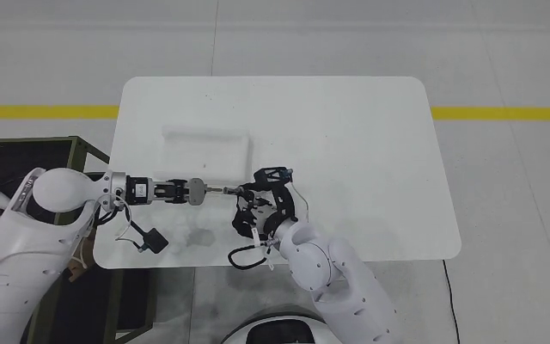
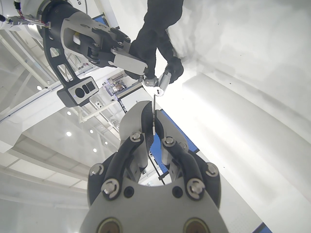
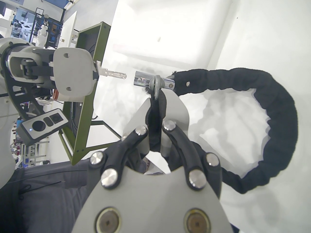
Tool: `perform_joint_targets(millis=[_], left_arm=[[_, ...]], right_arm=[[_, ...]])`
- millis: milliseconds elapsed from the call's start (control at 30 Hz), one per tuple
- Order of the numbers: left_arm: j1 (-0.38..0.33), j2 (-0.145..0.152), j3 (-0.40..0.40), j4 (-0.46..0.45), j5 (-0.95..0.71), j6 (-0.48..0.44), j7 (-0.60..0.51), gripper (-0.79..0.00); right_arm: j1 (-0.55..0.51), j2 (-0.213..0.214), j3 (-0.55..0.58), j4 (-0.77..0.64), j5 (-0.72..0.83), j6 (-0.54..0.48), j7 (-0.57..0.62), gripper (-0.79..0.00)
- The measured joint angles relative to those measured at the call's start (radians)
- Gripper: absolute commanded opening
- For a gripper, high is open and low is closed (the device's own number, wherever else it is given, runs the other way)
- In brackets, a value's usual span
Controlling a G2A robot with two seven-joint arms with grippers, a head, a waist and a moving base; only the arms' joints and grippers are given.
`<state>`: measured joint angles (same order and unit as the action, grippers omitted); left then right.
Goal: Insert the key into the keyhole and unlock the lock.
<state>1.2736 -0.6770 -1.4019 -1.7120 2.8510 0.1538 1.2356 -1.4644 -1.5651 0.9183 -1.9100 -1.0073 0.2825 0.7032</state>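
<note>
Above the table (image 1: 361,129), toward 8 o'clock from its centre, the left gripper (image 2: 153,116) pinches the key (image 3: 113,74) by its flat head, blade aimed at 3 o'clock, tip just short of the lock (image 3: 142,80). The right gripper (image 3: 155,101) is pressed onto the lock's tab. Key likely light, stiff, slick; the sleeved cable (image 3: 279,112) floppy.

A white table (image 1: 361,155) stands in the middle on a pale grey floor (image 1: 344,34). A yellow line (image 1: 51,111) crosses the floor from 9 to 3 o'clock, passing under the table. A green frame (image 1: 90,148) stands at 8 o'clock, just beside the table's edge. Round ceiling lights (image 2: 69,134) glow overhead.
</note>
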Motion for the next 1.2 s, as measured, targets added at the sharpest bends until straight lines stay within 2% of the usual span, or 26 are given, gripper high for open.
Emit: perform_joint_targets(millis=[400,533,600,800,1067,1133,1200], left_arm=[[-0.025,-0.002,0.027,0.011,0.005,-0.019,0.018,-0.785],[-0.026,-0.006,0.043,0.028,0.025,-0.034,-0.029,-0.785],[-0.023,-0.008,0.046,0.034,-0.003,-0.076,-0.044,-0.785],[-0.028,-0.007,0.017,0.098,-0.197,-0.319,0.017,-0.785],[-0.021,-0.008,0.019,0.103,-0.209,-0.334,0.009,-0.785],[-0.021,-0.009,0.015,0.127,-0.278,-0.399,0.012,-0.785],[-0.049,-0.009,0.009,0.183,-0.405,-0.539,0.091,-0.785]], right_arm=[[-0.018,0.008,0.013,-0.011,0.008,-0.027,-0.006,-0.785],[-0.010,0.010,0.005,-0.041,-0.041,0.003,0.003,-0.785],[0.009,0.007,0.000,-0.036,-0.066,0.033,0.016,-0.785],[0.050,0.002,-0.020,-0.018,-0.170,0.101,0.071,-0.785],[0.051,-0.004,-0.009,-0.036,-0.173,0.103,0.082,-0.785],[0.053,-0.005,-0.009,-0.034,-0.179,0.099,0.084,-0.785],[0.053,-0.006,-0.010,-0.033,-0.192,0.097,0.087,-0.785]])
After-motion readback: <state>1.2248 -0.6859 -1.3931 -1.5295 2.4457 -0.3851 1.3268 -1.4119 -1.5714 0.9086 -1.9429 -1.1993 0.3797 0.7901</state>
